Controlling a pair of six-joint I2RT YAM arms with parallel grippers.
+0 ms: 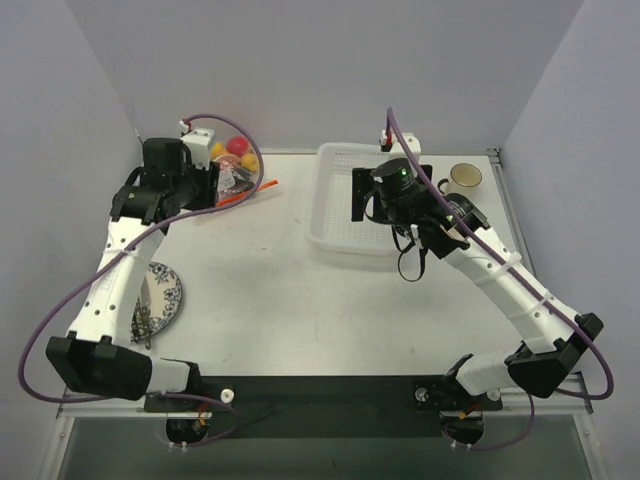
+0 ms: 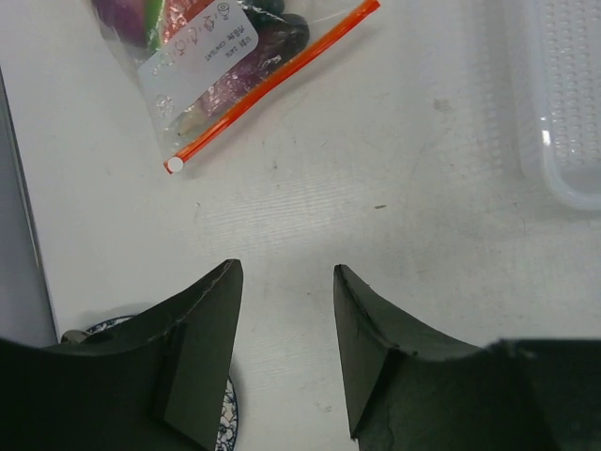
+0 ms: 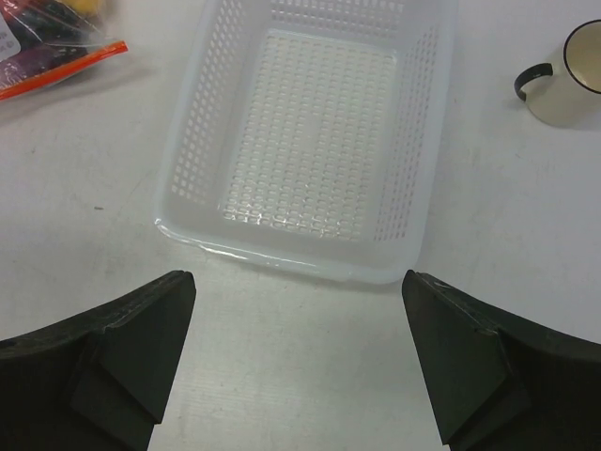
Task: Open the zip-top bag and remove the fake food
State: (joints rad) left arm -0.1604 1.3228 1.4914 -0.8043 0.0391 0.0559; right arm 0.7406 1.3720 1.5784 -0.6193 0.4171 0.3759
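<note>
Left end effector [image 2: 285, 272], jaws parted — zip-top bag [image 2: 225, 70] lies ahead.

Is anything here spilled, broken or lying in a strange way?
Nothing stands out. The zip-top bag lies flat at the far left, with the fake food inside it. The white basket and the mug stand upright. No spill or damage shows.
</note>
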